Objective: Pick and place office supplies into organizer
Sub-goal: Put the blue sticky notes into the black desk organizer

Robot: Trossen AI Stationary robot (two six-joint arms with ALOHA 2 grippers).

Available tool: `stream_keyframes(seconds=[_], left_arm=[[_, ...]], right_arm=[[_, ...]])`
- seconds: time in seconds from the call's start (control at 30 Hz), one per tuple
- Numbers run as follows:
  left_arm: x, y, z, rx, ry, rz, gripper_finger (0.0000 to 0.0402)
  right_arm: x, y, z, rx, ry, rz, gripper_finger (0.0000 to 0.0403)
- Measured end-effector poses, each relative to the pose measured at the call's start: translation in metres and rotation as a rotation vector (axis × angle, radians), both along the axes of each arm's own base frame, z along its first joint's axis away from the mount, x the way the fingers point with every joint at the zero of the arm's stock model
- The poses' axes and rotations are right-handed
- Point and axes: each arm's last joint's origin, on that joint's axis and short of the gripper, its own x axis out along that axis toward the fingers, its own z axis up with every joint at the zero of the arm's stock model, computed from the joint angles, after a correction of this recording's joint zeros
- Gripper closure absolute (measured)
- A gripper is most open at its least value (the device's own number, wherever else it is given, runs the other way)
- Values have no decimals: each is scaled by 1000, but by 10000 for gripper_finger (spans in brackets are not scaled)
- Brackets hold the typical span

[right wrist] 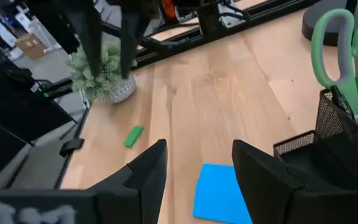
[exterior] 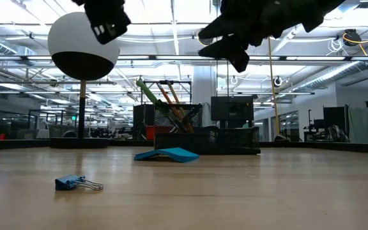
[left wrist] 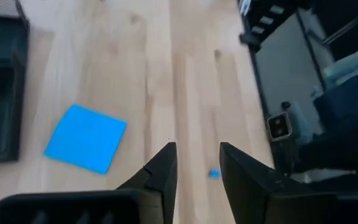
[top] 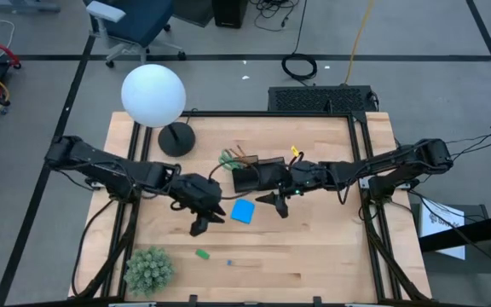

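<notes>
Grey floor (top: 228,34) lying around the table, blue office chair (top: 130,21) standing upper left, ceiling strip lights (exterior: 171,25) glowing overhead, monitors (exterior: 232,108) sitting far back

a robotics lab set in a big open industrial office. the wooden table (top: 314,256) sits in a black metal frame (top: 373,230) on a grey floor marked with dark lines, and two dark arms reach in from either side. cables (top: 301,66) lie coiled on the floor beyond the table, beside a black crate (top: 318,99). a blue chair (top: 130,21) stands past the far left corner. the low view shows long ceiling lights (exterior: 171,29), exposed beams and rows of desks with monitors (exterior: 232,108) far behind the right claw (exterior: 225,48). a white globe lamp (top: 153,95) and a fuzzy plant (top: 148,269) dress the table like a desk.
</notes>
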Motion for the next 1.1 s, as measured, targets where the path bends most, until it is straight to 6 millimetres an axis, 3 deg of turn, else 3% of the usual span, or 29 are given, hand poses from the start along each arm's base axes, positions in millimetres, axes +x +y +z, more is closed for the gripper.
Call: stream_keyframes(seconds=[0.1,0.3,0.5,0.73,1.03,1.1], left_arm=[[7,3,-5,37,-6,27,291],[10,13,-35,119,94,127,291],[14,18,-70,3,67,242,310],[23,18,-76,-112,-64,375,395],[26,16,-71,-156,-125,481,398],[28,12,-77,-162,-105,480,399]], right_arm=[[0,0,0,40,3,-17,232],[1,0,2,105,-9,-42,232],[2,2,6,120,-53,-37,232],[3,2,9,111,-82,-6,232],[0,3,2,115,-6,44,232],[-1,4,-1,107,24,64,232]])
